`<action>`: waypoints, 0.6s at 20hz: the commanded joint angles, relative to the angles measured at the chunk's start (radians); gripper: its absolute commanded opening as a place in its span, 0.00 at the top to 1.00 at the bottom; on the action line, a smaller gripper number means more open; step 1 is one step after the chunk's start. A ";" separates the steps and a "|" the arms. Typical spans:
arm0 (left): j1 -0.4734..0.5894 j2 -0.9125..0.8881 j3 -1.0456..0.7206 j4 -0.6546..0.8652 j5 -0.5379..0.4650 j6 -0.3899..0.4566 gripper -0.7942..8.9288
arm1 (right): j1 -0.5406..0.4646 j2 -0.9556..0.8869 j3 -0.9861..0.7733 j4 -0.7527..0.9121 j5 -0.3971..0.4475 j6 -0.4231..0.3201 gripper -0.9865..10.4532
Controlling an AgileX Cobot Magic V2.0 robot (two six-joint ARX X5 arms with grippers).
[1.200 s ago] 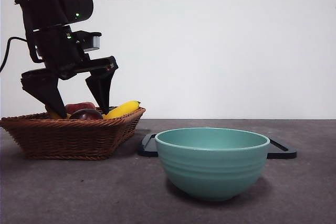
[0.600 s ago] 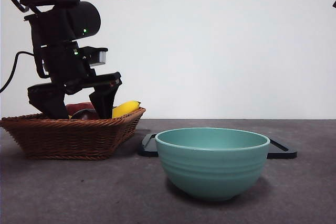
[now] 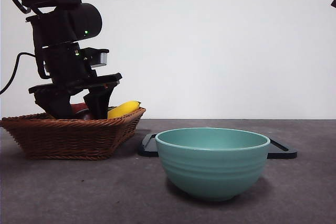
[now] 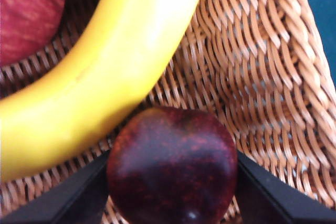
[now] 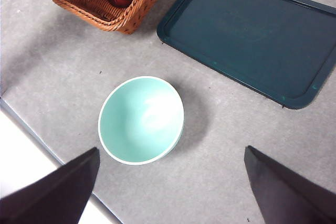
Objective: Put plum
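Observation:
The plum (image 4: 172,163), dark maroon and glossy, lies on the floor of the wicker basket (image 4: 262,77) against a yellow banana (image 4: 105,66). My left gripper (image 4: 172,187) is down in the basket with one black jaw pressed to each side of the plum. In the front view that gripper (image 3: 79,109) reaches into the basket (image 3: 68,135) at the left, and the basket rim and jaws hide most of the plum. My right gripper (image 5: 173,182) hangs open high over the table, nothing between its jaws.
A red apple (image 4: 26,14) lies beyond the banana. A teal bowl (image 3: 212,163) stands in front at centre, right of the basket. Behind it lies a flat dark tray (image 5: 252,30). The right arm shows only as a black tip (image 3: 334,2).
My left gripper has dropped lower into the basket and its jaws have drawn together from wide apart onto the plum. Bowl, tray and basket have not moved.

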 commanded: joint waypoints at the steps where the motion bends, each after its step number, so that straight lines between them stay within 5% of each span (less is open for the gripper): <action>1: -0.008 -0.027 0.046 -0.017 -0.002 0.001 0.64 | 0.005 0.008 0.021 0.010 -0.002 -0.003 0.53; 8: -0.082 -0.248 0.084 -0.076 0.025 -0.003 0.64 | 0.005 0.008 0.021 0.013 0.009 -0.003 0.53; 12: -0.188 -0.351 0.084 -0.125 0.151 -0.006 0.64 | 0.005 0.008 0.021 0.014 0.009 -0.003 0.53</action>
